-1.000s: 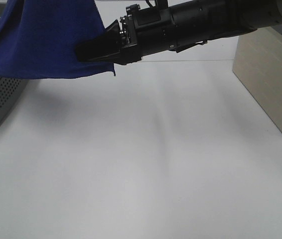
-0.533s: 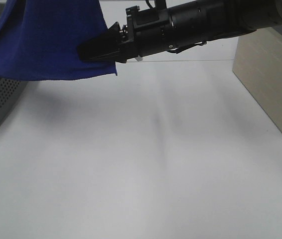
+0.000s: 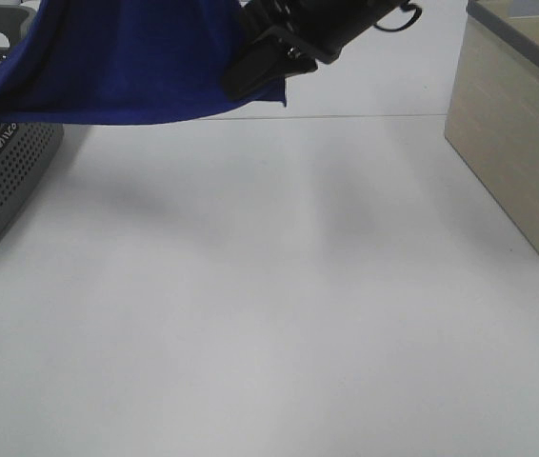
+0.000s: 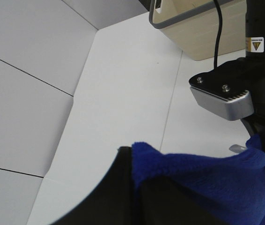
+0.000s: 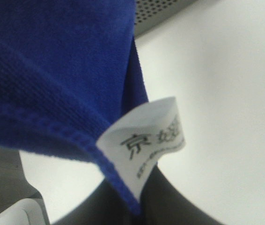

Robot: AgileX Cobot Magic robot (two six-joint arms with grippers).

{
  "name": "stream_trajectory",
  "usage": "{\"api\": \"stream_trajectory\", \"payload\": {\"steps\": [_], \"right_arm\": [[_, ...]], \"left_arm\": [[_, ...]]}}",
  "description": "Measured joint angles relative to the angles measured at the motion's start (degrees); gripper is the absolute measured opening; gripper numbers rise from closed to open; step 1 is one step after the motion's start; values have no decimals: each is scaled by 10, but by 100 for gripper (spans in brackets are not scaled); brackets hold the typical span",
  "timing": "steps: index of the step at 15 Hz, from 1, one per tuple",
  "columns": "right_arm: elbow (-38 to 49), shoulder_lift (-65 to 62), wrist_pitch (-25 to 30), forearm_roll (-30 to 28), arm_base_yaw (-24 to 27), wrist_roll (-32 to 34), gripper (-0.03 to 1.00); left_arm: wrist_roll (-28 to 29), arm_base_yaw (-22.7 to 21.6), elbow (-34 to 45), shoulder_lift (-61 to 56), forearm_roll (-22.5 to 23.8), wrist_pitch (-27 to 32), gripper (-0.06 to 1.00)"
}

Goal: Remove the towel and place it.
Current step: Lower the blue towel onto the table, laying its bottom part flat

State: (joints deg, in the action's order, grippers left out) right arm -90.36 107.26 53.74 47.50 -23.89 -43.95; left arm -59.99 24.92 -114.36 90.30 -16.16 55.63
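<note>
The royal-blue towel hangs stretched across the top left of the high view, above the grey basket. My right gripper is shut on the towel's right corner. In the right wrist view the towel fills the left of the frame and its white tag with printed characters hangs at the edge by the dark finger. My left gripper is out of the high view; in the left wrist view its dark jaws are closed on a fold of the towel.
A grey perforated basket stands at the left edge under the towel. A beige basket stands at the right; it also shows in the left wrist view. The white table lies between them. The right arm hangs close to the left gripper.
My right gripper has moved right with the towel's corner. The towel is lifted higher and pulled wider, uncovering more of the grey basket's side.
</note>
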Motion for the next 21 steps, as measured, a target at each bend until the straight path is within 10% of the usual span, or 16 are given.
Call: {"api": "stream_trajectory", "payload": {"steps": [8,12,21], "right_arm": [[-238,0,127,-372,0,252,2],[-314,0,51,-556,0,287,2],[-337,0,-25,-615,0,289,2]], "left_arm": [[50,0,0,45,0,-186,0],[111,0,0,72,0,-320,0],[96,0,0,106,25,-409,0]]}}
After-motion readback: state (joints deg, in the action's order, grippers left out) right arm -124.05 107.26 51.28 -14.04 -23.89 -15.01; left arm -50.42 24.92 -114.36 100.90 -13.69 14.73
